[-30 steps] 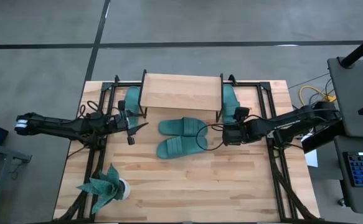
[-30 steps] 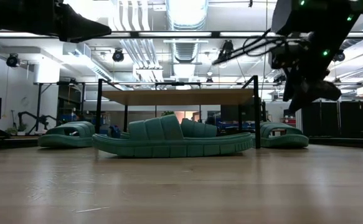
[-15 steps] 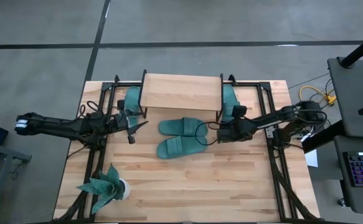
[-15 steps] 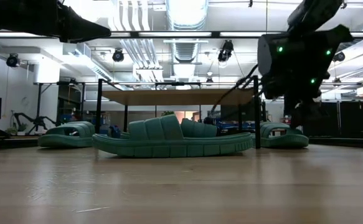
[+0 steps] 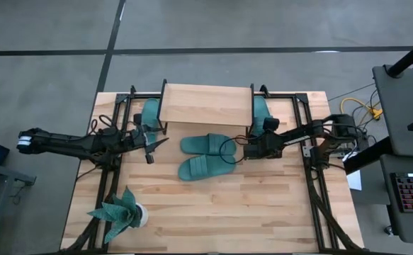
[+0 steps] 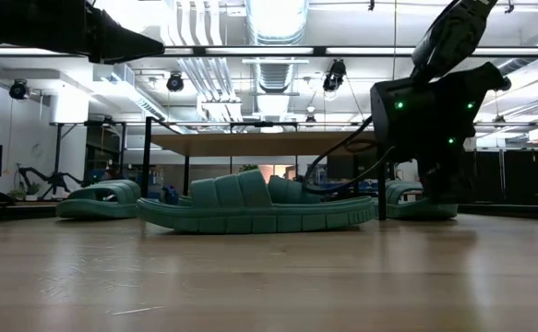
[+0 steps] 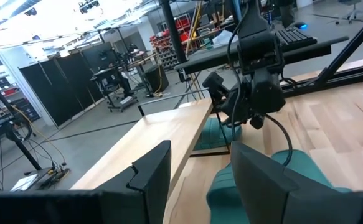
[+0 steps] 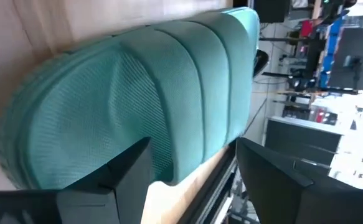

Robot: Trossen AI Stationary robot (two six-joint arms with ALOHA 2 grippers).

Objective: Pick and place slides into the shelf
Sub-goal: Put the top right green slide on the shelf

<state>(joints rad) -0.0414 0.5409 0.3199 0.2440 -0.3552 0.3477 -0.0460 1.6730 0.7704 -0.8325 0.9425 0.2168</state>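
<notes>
the table [image 5: 213, 212] is pale butcher-block wood, strips glued side by side, with a soft sheen in the low view. the shelf [image 5: 206, 104] has a light smooth wooden plank top on thin matt black metal legs. the slides [image 5: 207, 144] look like matt teal rubber, the straps ribbed, and the sole in the right wrist view [image 8: 106, 112] shows a fine mesh-like texture. both arms wear matt dark casing. the floor [image 5: 249, 25] around is smooth grey concrete.

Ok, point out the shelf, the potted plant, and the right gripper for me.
shelf [image 5: 206, 103]: high view, middle of its wooden plank top.
potted plant [image 5: 117, 212]: high view, on its teal leaves.
right gripper [image 5: 239, 150]: high view, between its open fingertips, beside a slide's end.
</notes>
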